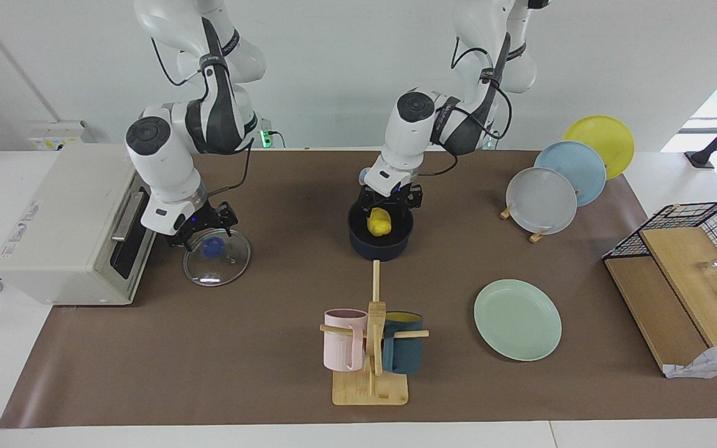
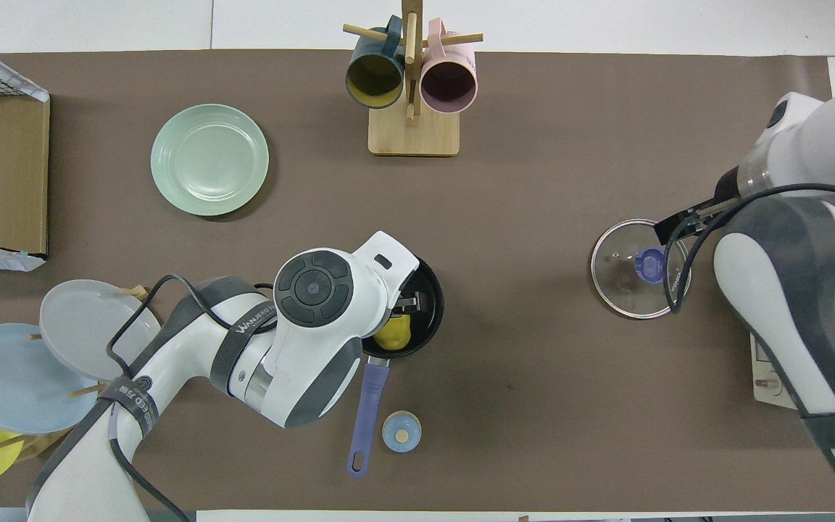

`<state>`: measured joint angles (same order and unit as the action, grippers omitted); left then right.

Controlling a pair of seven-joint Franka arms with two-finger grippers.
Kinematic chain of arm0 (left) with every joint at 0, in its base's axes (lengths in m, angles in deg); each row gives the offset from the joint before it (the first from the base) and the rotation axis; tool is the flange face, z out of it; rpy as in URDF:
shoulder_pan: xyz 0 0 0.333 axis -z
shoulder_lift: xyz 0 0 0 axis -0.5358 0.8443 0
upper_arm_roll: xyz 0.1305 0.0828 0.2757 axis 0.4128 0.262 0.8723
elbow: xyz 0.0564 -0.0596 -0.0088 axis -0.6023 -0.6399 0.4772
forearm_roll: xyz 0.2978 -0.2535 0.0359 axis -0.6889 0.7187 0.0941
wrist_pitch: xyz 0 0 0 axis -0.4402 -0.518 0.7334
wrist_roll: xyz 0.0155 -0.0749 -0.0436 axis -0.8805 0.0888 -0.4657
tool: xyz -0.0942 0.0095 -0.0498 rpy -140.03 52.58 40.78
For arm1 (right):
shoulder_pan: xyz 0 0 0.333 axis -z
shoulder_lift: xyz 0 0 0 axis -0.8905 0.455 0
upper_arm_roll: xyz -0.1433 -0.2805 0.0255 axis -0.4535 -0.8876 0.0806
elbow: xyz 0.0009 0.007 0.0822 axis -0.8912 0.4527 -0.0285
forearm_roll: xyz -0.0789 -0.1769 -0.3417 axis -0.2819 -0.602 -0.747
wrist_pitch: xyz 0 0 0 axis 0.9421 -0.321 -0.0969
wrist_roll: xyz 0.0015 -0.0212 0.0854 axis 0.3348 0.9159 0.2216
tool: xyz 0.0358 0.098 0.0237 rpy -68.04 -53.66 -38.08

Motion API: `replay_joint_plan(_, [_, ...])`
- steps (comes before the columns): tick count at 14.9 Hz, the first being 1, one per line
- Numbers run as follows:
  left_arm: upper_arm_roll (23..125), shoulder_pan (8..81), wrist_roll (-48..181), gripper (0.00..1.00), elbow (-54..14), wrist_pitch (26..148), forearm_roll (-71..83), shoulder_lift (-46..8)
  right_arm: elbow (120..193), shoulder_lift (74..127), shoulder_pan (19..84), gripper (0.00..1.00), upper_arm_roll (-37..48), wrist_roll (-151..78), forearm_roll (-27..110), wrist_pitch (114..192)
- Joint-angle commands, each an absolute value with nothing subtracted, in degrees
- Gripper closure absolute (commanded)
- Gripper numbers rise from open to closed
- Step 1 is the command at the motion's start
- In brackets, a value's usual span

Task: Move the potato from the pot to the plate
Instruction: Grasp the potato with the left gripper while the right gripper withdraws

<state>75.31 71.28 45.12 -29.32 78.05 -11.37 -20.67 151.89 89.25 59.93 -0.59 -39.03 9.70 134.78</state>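
Our left arm bends down at mid-table, wrist vertical, and our left gripper points straight down with fingers apart. Our right arm folds at its own end of the table, and our right gripper hangs above the lid with its fingers spread.

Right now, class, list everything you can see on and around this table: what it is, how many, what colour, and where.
potato: 1, yellow, in the pot
pot: 1, navy, mid-table
plate: 1, mint green, farther from the robots than the pot, toward the left arm's end
glass lid: 1, clear with blue knob, beside the toaster oven
toaster oven: 1, cream, at the right arm's end
mug rack: 1, wooden, holding a pink and a teal mug
racked plates: 3, grey, blue, yellow
small dome: 1, light blue, beside the pot handle
wire basket: 1, black
left gripper: fingers open, above the potato
right gripper: fingers open, above the lid
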Motion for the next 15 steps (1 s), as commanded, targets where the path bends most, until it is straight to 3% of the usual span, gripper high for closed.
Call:
replay_joint_plan(1, [76.3, 73.1, 43.0, 0.0, -31.6, 81.0, -9.1, -21.3, 141.8, 90.0, 60.1, 0.0, -0.4, -31.4, 10.1, 123.1])
replay_joint_plan(7, [76.3, 74.6, 40.3, 0.0, -32.0, 82.9, -8.4, -19.0, 142.5, 85.2, 60.5, 0.0, -0.6, -29.4, 10.0, 120.2])
replay_joint_plan(15, [76.4, 76.7, 40.3, 0.0, -32.0, 82.5, -8.4, -17.3, 142.6, 84.9, 60.2, 0.0, -1.3, -29.7, 7.9, 120.2])
